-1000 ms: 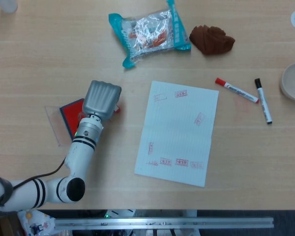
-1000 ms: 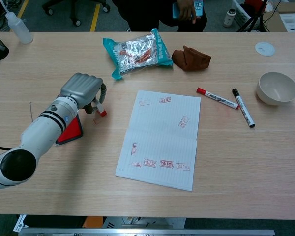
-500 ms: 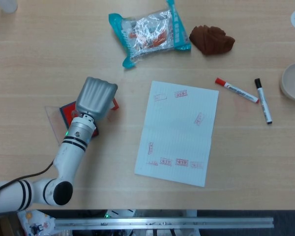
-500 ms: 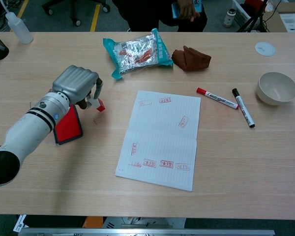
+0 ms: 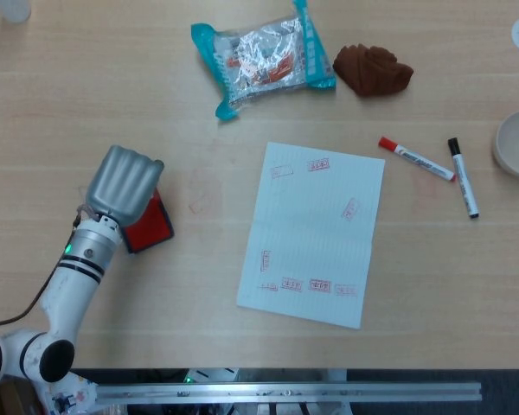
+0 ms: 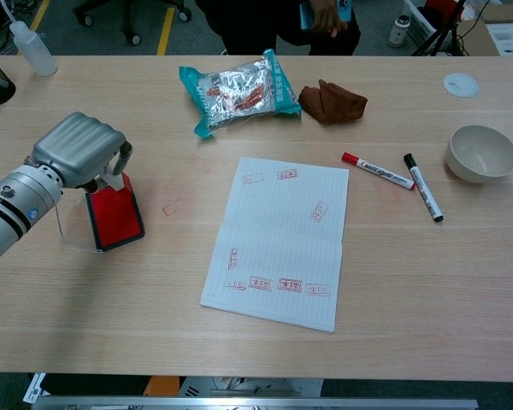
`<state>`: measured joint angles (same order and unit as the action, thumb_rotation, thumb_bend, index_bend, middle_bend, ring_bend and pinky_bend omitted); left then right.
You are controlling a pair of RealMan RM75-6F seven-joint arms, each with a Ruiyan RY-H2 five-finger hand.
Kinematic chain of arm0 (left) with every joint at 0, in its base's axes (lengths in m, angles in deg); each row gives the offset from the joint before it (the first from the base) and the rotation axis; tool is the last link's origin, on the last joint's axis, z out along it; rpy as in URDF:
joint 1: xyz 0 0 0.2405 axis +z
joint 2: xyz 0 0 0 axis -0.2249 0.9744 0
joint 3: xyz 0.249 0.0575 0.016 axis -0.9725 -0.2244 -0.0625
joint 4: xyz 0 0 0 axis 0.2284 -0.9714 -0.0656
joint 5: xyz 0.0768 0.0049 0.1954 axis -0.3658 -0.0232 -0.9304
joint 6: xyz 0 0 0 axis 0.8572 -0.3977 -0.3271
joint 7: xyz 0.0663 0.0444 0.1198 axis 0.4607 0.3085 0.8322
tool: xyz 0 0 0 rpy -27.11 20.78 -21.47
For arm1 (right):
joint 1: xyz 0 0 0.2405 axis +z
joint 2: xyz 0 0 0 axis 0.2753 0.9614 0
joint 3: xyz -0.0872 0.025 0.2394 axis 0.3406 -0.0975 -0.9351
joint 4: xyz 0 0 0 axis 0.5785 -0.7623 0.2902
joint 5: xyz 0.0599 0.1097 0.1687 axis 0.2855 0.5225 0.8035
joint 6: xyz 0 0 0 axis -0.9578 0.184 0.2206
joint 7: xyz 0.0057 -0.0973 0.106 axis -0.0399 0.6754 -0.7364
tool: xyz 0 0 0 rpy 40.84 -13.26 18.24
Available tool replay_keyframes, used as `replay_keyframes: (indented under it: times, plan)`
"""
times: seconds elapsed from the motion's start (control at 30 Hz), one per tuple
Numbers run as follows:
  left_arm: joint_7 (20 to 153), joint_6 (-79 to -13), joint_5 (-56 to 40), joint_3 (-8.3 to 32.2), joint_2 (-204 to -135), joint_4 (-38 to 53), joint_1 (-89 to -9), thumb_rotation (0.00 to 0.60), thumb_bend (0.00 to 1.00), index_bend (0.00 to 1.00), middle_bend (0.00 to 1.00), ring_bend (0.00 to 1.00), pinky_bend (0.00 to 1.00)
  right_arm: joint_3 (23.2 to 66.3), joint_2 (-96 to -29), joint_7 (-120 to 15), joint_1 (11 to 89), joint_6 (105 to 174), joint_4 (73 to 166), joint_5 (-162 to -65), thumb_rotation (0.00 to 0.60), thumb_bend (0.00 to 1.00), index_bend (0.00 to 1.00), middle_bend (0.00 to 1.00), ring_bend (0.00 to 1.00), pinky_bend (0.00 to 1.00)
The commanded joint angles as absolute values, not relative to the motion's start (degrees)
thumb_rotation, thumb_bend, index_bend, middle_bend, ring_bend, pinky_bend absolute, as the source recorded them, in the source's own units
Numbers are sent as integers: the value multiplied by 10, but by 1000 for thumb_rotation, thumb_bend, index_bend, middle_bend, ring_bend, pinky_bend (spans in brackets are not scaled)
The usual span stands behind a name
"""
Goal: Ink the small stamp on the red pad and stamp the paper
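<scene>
My left hand hangs over the far end of the red ink pad, fingers curled around the small stamp. Only the stamp's pale body peeks out under the thumb, its lower end at the pad's far edge; whether it touches the ink I cannot tell. In the head view the hand hides the stamp. The white lined paper, carrying several red stamp prints, lies at the table's middle, well right of the hand. No view shows my right hand.
The pad's clear lid lies beside it. A teal snack bag and brown cloth sit at the back. Two markers and a bowl are right of the paper. A squeeze bottle stands far left.
My left hand has carried the stamp leftward, from the bare table right of the pad to over the pad's far end. A faint red mark stays on the table.
</scene>
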<state>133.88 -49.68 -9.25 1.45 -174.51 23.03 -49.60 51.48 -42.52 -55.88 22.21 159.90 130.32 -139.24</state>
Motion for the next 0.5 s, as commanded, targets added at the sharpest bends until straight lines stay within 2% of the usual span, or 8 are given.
replay_keyframes:
  times: [0.03, 0.5]
  plan:
    - [1351, -500, -104, 6, -1756, 216, -490, 600, 266, 617, 1000, 1000, 1000, 515, -426, -559, 222, 1600, 1302, -1392, 600, 206, 205, 332, 179, 192]
    - [1366, -491, -142, -4, -1796, 136, -473, 600, 266, 619, 1000, 1000, 1000, 518, -427, -566, 214, 1606, 1295, -1389, 600, 205, 205, 332, 179, 192]
